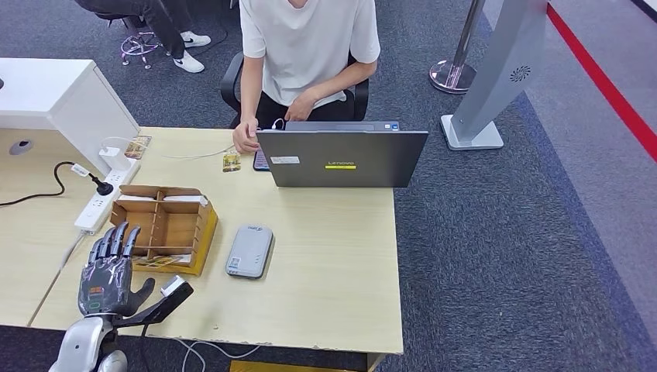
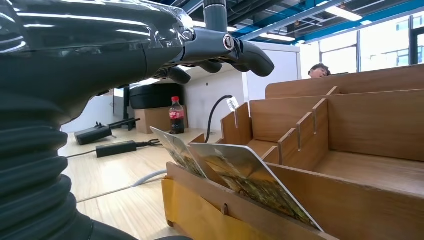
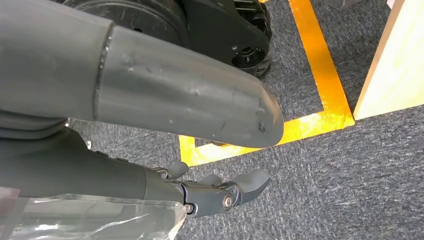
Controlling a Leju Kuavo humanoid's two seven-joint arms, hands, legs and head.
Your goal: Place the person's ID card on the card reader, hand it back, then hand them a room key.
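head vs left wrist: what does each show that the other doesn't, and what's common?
Head view alone: the grey card reader lying flat on the table, the laptop with a person's hand beside it, and the power strip.

Left wrist view alone: a cola bottle, two black adapters and ceiling lights.

Both: the left hand, fingers apart and holding nothing, near the wooden organizer, with picture cards standing in the organizer's front slot.
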